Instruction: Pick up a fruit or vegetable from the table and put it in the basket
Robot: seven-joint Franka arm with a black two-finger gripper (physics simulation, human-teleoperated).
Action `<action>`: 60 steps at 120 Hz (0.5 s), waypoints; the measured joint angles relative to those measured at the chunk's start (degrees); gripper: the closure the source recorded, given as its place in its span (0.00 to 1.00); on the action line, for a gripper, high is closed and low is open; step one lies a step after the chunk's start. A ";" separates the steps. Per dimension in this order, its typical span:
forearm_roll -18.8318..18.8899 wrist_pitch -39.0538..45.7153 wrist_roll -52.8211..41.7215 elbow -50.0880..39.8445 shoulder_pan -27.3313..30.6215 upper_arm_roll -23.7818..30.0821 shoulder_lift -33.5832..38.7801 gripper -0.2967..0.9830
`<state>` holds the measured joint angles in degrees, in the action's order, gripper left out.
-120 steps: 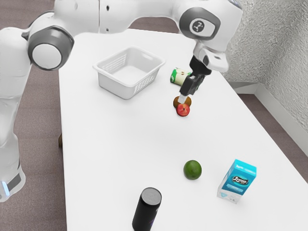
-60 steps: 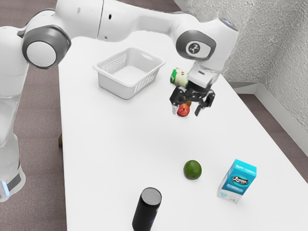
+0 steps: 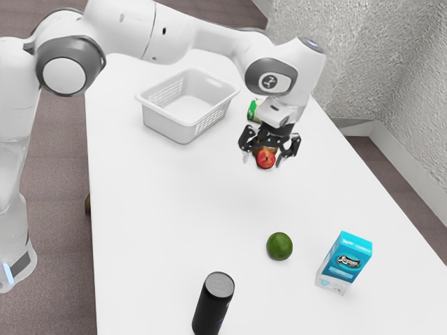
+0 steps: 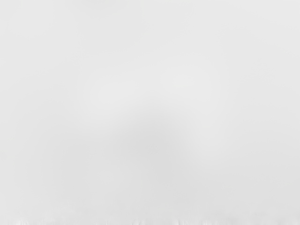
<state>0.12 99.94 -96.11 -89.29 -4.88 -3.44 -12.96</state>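
Toward the far side of the table (image 3: 174,209), near the exterior view's right edge of it, the black gripper (image 3: 262,160) has slid a little to the exterior view's left since the last picture, after turning its broad side to the camera; its jaws stand wide, one on either side of the red fruit (image 3: 265,160) as seen, with no grip to be made out; the fruit lies where it did, just on the near side of a brown round one (image 3: 260,149), so the hand seems to be lining up for a grasp, and closing too high or catching the brown neighbour would be the risk; the white basket (image 3: 162,123) stands farther to the left, its pale floor showing, the red fruit outside it; beyond the gripper is a green-labelled can (image 3: 253,112), its contents hidden; near right stands a blue carton (image 3: 344,262), contents likewise hidden
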 joint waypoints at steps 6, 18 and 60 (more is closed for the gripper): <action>0.31 1.14 -0.65 -0.02 0.61 -0.26 -0.52 0.24; 0.65 3.51 -1.68 -0.03 1.86 -0.40 -2.27 0.24; 1.10 10.89 -3.49 0.05 3.61 -2.80 -4.93 0.24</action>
<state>1.22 110.82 -99.61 -89.24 -1.27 -6.24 -17.88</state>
